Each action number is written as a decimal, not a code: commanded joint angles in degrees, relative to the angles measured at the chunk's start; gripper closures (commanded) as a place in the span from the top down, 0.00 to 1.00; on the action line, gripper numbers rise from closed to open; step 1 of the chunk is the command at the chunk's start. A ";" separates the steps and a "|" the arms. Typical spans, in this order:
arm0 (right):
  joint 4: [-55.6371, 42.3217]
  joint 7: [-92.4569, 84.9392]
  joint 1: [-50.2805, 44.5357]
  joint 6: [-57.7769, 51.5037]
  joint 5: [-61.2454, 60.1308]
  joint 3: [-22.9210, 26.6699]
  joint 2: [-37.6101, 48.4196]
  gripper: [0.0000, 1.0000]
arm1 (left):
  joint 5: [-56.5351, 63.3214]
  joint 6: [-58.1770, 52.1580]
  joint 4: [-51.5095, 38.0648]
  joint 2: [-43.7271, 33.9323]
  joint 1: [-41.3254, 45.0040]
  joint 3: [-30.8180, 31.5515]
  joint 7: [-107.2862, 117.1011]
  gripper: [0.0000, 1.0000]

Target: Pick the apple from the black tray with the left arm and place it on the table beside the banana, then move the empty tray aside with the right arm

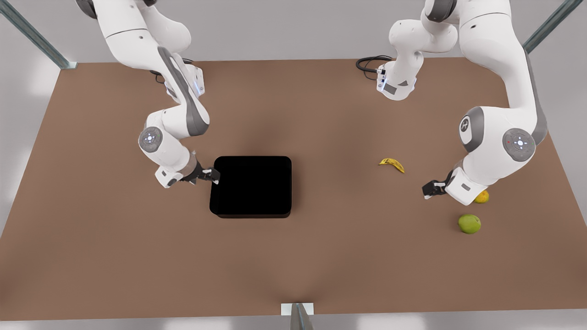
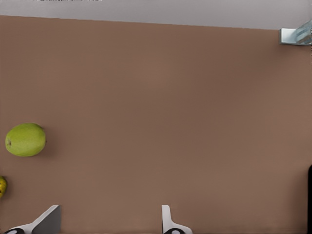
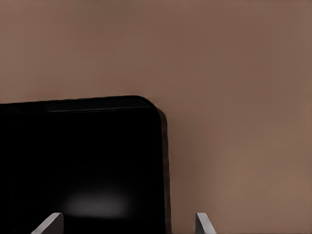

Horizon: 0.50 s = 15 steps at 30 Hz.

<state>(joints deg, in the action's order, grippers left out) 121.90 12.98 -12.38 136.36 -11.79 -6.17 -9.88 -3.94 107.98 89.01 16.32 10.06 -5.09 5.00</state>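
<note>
Apple (image 1: pixel 469 223) rests near orange fruit; right end effector (image 1: pixel 212 176), wide at black tray (image 1: pixel 251 186) rim, should grip squarely; left end effector (image 1: pixel 431 189) wide.

White jointed arms (image 1: pixel 497 55) (grey bands), black cable (image 1: pixel 367 63).

Two arms: one (image 1: pixel 174 114) in the upper left of the front view, one (image 1: pixel 500 91) in the upper right. Two grippers: one (image 1: pixel 212 175) left of centre, one (image 1: pixel 431 189) at the right. One tray (image 1: pixel 251 186) near the middle. One banana (image 1: pixel 392 164) right of centre. One apple (image 1: pixel 469 223) at the lower right. One orange fruit (image 1: pixel 482 197) just above it. One table (image 1: pixel 293 266).
</note>
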 commanded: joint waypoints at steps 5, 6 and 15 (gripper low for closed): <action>2.29 -6.65 -0.98 8.65 -0.08 -0.33 -0.58 1.00 | 0.07 0.04 -0.24 0.03 0.05 -0.01 -13.70 1.00; 3.26 -6.04 -0.98 10.41 -0.08 -0.42 -0.93 1.00 | 0.16 0.04 -0.24 0.21 -0.04 -0.01 -13.70 1.00; 4.05 2.57 -0.98 10.59 11.08 -0.24 -5.86 1.00 | 0.25 0.21 -0.24 0.29 0.05 -0.10 -13.61 1.00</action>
<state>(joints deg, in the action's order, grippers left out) 125.83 12.97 -13.31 145.84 -1.65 -6.51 -15.66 -3.78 108.13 88.80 16.67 10.13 -5.18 -2.78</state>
